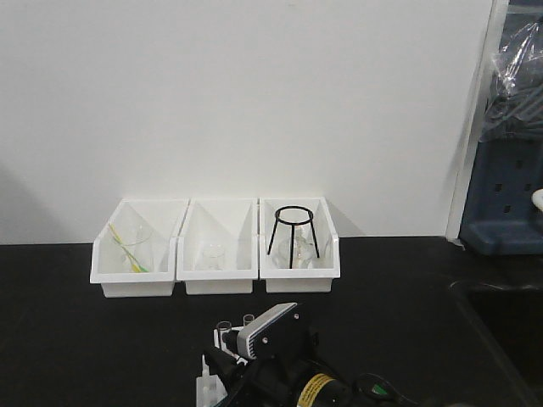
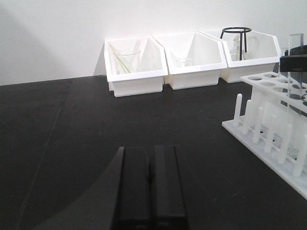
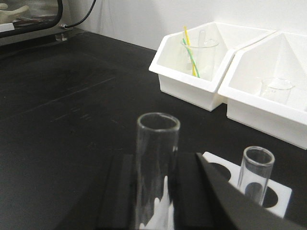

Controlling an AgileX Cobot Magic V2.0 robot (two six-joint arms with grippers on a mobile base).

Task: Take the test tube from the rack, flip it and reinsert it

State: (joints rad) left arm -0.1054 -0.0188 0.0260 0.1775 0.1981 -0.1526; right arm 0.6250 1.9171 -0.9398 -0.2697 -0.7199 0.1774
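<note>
So the right tool (image 3: pixel 156 194) was clamped on the test tube (image 3: pixel 157 158). In the right wrist view its 2 dark fingers (image 3: pixel 120 191) sat tight against either side of the glass, at the bottom centre of the frame. The tube stood upright, rimmed mouth up. In the left wrist view it showed at the far right edge, running down toward the rack (image 2: pixel 261 117), but I couldn't tell whether its bottom end sat in a hole or hung just above one.

The shorter tube (image 3: pixel 255 175) stood upright in a rack hole, lower right of the right wrist view, just beside the held one.

The left tool (image 2: pixel 149 191) was closed on nothing, both fingers pressed together low over the black tabletop (image 2: pixel 72 143), bottom centre of its own view, well apart from the rack.

At the back, 3 white bins (image 1: pixel 219 284) lined up against the wall. The left one had a beaker (image 3: pixel 197 57) with yellow and green sticks in it, and the right one had a black wire stand (image 1: pixel 293 233).
</note>
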